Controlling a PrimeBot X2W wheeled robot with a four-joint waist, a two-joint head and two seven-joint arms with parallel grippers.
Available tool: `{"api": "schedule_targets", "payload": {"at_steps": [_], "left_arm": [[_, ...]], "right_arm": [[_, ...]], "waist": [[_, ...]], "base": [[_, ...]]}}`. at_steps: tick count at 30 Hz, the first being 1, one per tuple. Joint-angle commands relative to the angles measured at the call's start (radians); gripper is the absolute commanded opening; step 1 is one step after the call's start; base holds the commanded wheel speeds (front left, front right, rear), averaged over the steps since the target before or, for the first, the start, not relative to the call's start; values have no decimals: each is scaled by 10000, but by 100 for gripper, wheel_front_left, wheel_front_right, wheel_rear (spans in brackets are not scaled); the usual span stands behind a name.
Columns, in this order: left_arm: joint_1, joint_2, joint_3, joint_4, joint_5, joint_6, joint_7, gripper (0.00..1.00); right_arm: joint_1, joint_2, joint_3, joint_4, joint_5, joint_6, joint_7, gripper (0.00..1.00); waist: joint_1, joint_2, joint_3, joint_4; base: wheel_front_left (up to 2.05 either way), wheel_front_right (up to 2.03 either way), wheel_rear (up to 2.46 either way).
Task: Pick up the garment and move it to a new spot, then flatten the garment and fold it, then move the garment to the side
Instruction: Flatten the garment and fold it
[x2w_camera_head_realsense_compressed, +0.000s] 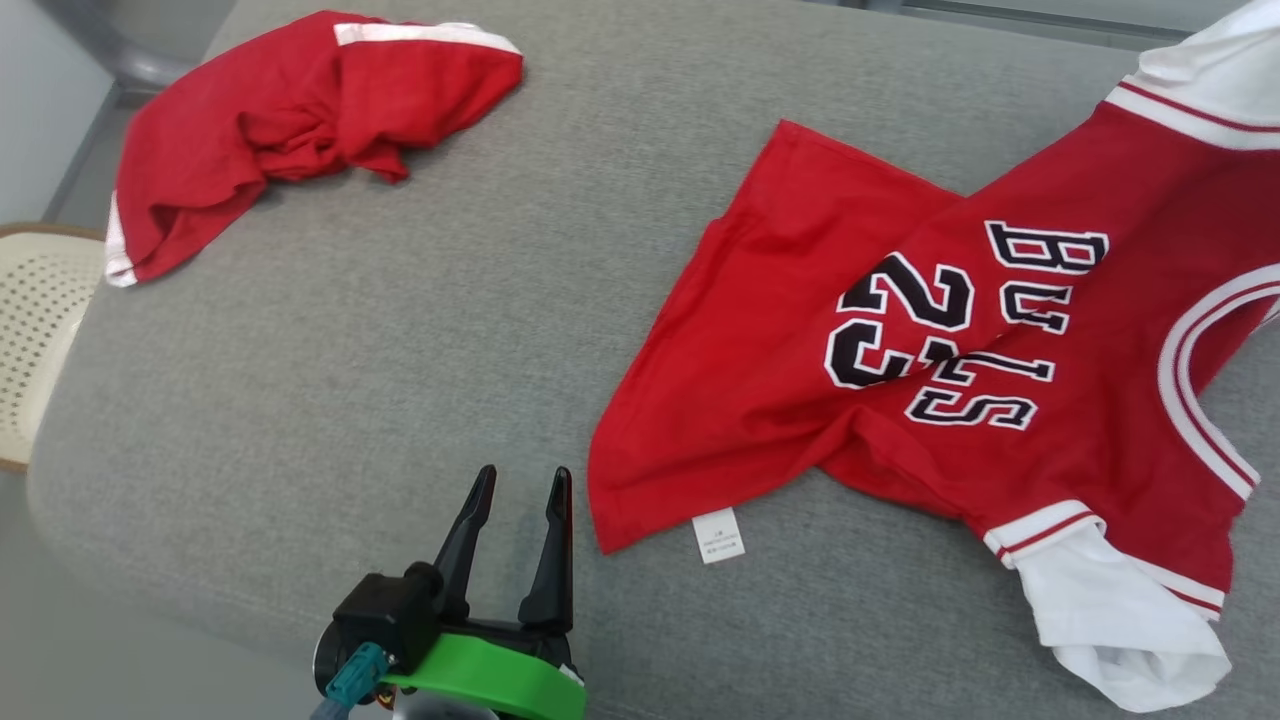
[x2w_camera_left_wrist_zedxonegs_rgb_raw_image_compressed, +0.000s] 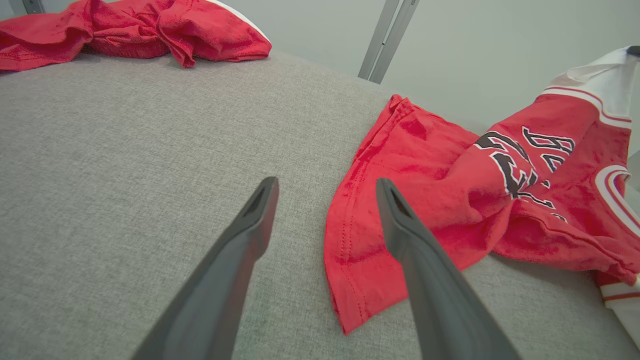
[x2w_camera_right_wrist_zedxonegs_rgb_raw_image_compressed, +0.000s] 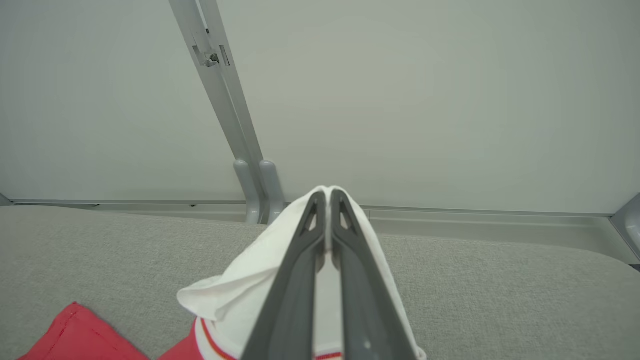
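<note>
Left fingers (x2w_camera_left_wrist_zedxonegs_rgb_raw_image_compressed: 240, 250) spread, empty | right fingers (x2w_camera_right_wrist_zedxonegs_rgb_raw_image_compressed: 295, 285) pinching white jersey sleeve (x2w_camera_right_wrist_zedxonegs_rgb_raw_image_compressed: 240, 290)

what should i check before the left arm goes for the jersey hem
1. Right gripper shut on the white sleeve of the jersey: ok.
2. Left gripper open: ok.
3. Left gripper at the hem corner: not ok, short of it, nothing between its fingers.
4. Jersey flat: not ok, folded over itself.
5. Other red garment apart from the jersey: ok.
</note>
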Motion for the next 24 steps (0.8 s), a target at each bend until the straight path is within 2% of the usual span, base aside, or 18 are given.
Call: {"api": "schedule_targets", "payload": {"at_steps": [1, 3, 4, 5, 6, 10, 16, 24], "left_arm": [[64, 10, -34, -41, -64, 62, 2, 100], [132, 10, -77, -86, -84, 102, 3, 100], [175, 10, -94, -87, -105, 126, 3, 100], [200, 10, -103, -86, -109, 130, 2, 100], [188, 9, -102, -84, -100, 123, 3, 100], [157, 13, 34, -162, -143, 213, 2, 100], [307, 19, 615, -29, 180, 154, 2, 100], [899, 22, 1842, -31, 654, 9, 3, 100]], "right_arm": [[-333, -22, 71, 92, -158, 0, -297, 0], [-658, -25, 19, 374, -498, -4, -827, 0], [-777, -12, 112, 538, -796, -4, -1118, 18], [-938, 17, 239, 722, -1083, -3, -1373, 49], [-1052, 21, 303, 894, -1315, -3, -1489, 100], [-1327, 196, 814, 1337, -1549, -4, -2000, 100], [-320, 147, 2109, 969, -750, -4, -3032, 100], [3398, 28, 3346, -920, 673, -3, -3940, 100]], "waist": [[0, 0, 193, 824], [0, 0, 183, 859], [0, 0, 172, 844], [0, 0, 177, 787], [0, 0, 185, 736], [0, 0, 136, 332], [0, 0, -409, -768], [0, 0, -1528, -2491]], "base": [[0, 0, 0], [0, 0, 0], [0, 0, 0], [0, 0, 0], [0, 0, 0], [0, 0, 0], [0, 0, 0], [0, 0, 0]]}}
